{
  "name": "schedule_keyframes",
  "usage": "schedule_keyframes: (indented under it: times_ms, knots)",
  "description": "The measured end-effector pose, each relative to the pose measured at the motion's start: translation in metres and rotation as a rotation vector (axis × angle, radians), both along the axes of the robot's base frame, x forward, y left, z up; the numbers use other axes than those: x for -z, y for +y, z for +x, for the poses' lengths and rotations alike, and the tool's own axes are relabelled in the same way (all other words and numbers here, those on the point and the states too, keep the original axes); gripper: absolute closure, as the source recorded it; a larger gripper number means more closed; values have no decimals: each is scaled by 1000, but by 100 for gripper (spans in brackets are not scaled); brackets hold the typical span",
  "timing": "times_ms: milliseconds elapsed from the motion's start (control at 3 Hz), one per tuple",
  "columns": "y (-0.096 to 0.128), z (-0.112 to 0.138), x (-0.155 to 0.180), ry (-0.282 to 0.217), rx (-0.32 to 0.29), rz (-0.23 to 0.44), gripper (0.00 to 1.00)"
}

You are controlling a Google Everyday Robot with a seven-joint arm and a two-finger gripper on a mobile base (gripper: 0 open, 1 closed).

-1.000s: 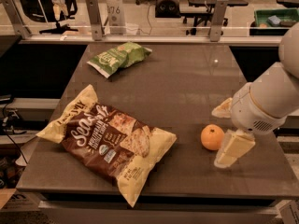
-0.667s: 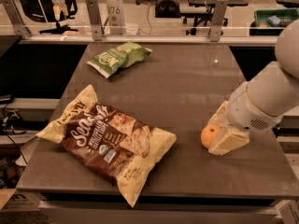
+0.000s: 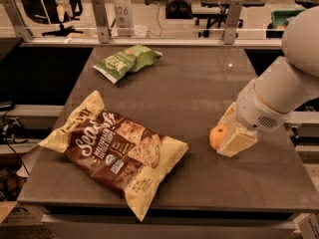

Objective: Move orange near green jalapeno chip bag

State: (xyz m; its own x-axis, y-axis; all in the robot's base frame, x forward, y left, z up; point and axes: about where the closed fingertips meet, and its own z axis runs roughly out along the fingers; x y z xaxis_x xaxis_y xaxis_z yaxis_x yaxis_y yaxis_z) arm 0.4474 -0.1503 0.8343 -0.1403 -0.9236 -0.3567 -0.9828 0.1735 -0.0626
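The orange (image 3: 217,136) sits on the dark table (image 3: 199,83) at the right, partly hidden by my gripper (image 3: 227,131). The gripper reaches in from the right on a white arm. Its pale fingers (image 3: 238,142) stand on either side of the orange and are shut on it, with the orange at table height. The green jalapeno chip bag (image 3: 127,61) lies at the far left of the table, well away from the orange and the gripper.
A large brown-and-yellow chip bag (image 3: 117,151) lies at the front left of the table. A metal rail with posts (image 3: 232,19) runs along the far edge. The table's right edge is close behind the gripper.
The gripper has moved left onto the orange and its fingers have drawn together around it. The orange has moved slightly back and left with the gripper, and both bags have stayed in place.
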Motion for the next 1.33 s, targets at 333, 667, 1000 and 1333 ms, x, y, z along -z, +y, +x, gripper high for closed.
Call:
schedule_keyframes:
  times_ms: [333, 667, 1000, 1333]
  knots:
    - [2, 30, -6, -1, 39, -3, 100]
    - [7, 70, -15, -23, 75, 7, 100]
    - [14, 109, -18, -36, 95, 20, 100]
    - [20, 147, -12, -46, 116, 14, 100]
